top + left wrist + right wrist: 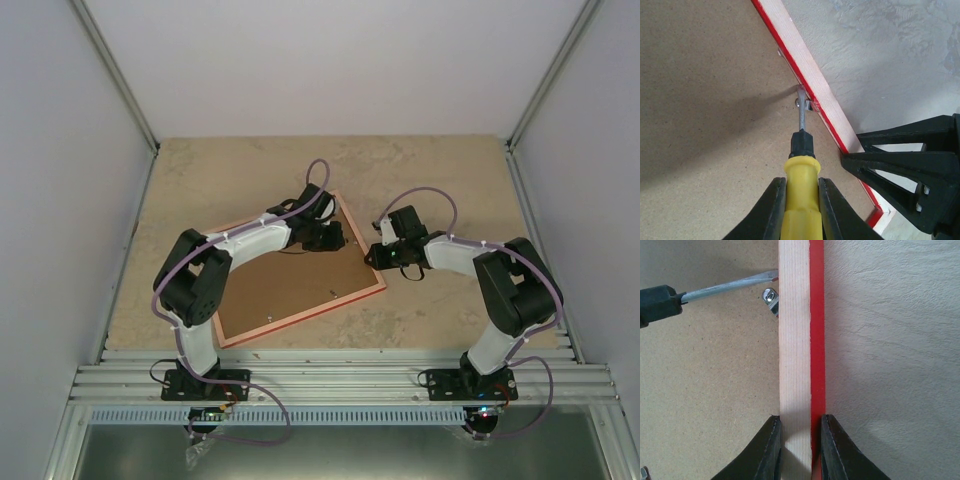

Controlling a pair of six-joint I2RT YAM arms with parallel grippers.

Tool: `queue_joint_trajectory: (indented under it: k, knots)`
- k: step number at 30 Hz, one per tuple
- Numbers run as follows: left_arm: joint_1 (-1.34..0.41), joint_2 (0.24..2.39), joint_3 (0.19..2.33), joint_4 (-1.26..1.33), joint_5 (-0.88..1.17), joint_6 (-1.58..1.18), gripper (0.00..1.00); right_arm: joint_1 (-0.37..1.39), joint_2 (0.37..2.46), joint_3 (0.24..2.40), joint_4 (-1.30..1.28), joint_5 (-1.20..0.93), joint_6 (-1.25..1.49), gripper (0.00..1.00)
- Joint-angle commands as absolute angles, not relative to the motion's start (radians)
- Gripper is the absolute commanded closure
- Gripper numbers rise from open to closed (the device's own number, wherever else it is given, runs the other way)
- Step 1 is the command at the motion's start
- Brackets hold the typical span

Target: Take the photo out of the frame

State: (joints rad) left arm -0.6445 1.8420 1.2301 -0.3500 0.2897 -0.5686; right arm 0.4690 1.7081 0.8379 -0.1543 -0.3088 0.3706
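We found the frame [300, 317] face down at the centre of the overhead view, the photo hidden beneath. Left gripper [801, 197] clamped a screwdriver [801, 167], tip at the clip [771, 299]; right gripper [800, 440] pinched the frame's edge. A slipping tip could gouge the backing board [715, 125].

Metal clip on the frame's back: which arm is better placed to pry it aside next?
Left, likely. The left gripper holds the yellow-handled screwdriver, its tip at the clip beside the rim of the frame. The right gripper only clamps that rim, carrying no tool.
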Motion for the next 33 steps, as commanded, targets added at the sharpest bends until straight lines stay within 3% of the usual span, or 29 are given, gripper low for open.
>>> queue_joint_trajectory:
  k: [1, 33]
  knots:
    - [-0.674, 1.866, 1.265, -0.385, 0.307, -0.532, 1.00, 0.475, 1.721, 0.824, -0.173, -0.345, 0.397, 0.86]
    - [-0.775, 1.921, 1.393, -0.642, 0.241, -0.346, 1.00, 0.474, 1.744, 0.853, -0.177, -0.338, 0.397, 0.86]
